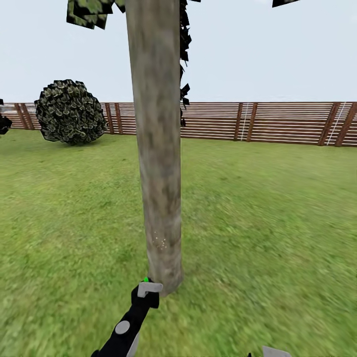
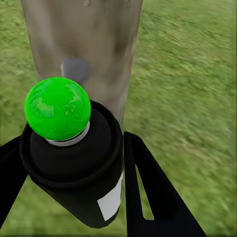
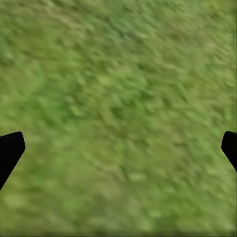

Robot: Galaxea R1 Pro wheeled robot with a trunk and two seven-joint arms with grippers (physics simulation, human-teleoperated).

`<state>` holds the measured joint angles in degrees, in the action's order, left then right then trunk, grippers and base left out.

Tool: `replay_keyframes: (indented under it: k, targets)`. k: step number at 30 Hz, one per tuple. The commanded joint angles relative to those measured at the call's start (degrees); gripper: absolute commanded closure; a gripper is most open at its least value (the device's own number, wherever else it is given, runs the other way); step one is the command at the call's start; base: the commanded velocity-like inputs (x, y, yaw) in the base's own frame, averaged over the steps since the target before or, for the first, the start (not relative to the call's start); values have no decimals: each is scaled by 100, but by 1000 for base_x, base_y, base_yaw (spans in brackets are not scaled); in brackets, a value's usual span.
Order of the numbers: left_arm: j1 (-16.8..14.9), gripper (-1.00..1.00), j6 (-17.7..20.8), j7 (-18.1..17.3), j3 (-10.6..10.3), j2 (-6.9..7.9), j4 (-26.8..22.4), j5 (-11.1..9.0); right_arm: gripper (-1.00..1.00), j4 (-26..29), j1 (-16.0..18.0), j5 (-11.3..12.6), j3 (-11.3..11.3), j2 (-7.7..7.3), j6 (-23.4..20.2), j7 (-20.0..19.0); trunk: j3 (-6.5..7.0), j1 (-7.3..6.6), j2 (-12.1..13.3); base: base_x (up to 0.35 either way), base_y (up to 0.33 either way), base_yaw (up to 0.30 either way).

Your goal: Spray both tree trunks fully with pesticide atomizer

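Left gripper (image 2: 74, 168) is clenched around the pesticide atomizer (image 2: 74, 173), a black bottle with a bright green top, held low just beside the foot of the tree trunk (image 1: 157, 148). Small white specks sit on the bark. Right gripper (image 3: 118, 148) has its fingertips (image 3: 10, 148) spread wide over the lawn (image 3: 118, 89), holding nothing.

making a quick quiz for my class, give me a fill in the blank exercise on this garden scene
1. The left end effector is shut on the ____.
2. The pesticide atomizer has a bright ____ ball on top.
3. The atomizer points at the tree trunk, which bears tiny ____ specks low down.
4. The right end effector hangs open above ____.

Missing words: pesticide atomizer; green; white; grass
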<state>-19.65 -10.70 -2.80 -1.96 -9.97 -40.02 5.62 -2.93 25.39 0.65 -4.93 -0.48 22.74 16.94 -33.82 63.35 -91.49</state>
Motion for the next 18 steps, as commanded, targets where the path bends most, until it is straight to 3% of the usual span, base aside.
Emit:
replay_keyframes:
  k: [1, 2, 4, 7, 8, 9, 11, 13, 15, 18]
  targets:
    - [-3, 100, 166, -13, 11, -3, -43, 47, -100, -24, 3, 5, -43, -6, 55, -15, -5, 0, -3, -4, 0, 0]
    - [-3, 100, 502, -15, 8, -3, -171, 36, -100, -24, -1, 5, -43, -8, 55, -15, -5, 0, -3, -3, 0, 0]
    - [-9, 100, 1753, -15, 4, -3, -1002, 15, -100, -24, -14, 5, -44, -18, 60, -15, -5, 0, -3, -1, 0, 0]
    - [-18, 100, 2684, -11, 3, -3, -1709, 6, -100, -24, -21, 5, -47, -30, 61, -15, -5, 0, -3, 0, 0, 0]
    - [-134, 100, 3469, -22, 3, -3, -2329, 4, -100, -24, -23, 6, -44, -36, 63, -15, -5, 0, -3, 0, 0, 0]
    - [-215, 100, 3892, -27, 6, -3, -2608, 4, -100, -24, -24, 6, -44, -35, 63, -15, -5, 0, -3, 0, 0, 0]
    - [-288, 100, 4478, -34, 8, -3, -3018, 2, -100, -24, -29, 5, -43, -36, 63, -15, -5, 0, -3, 0, 0, 0]
    - [-339, 100, 4988, -75, 10, -3, -3729, 1, -100, -24, -44, 5, -43, -39, 64, -15, -5, 0, -3, 0, 0, 0]
    - [-354, 100, 5294, -90, 1, -3, -4037, 0, -100, -24, -49, 5, -43, -39, 64, -15, -5, 0, -3, 0, 0, 0]
    - [-366, 100, 6213, -94, 1, -3, -4373, 0, -100, -24, -58, 5, -43, -40, 64, -15, -5, 0, -3, 0, 0, 0]
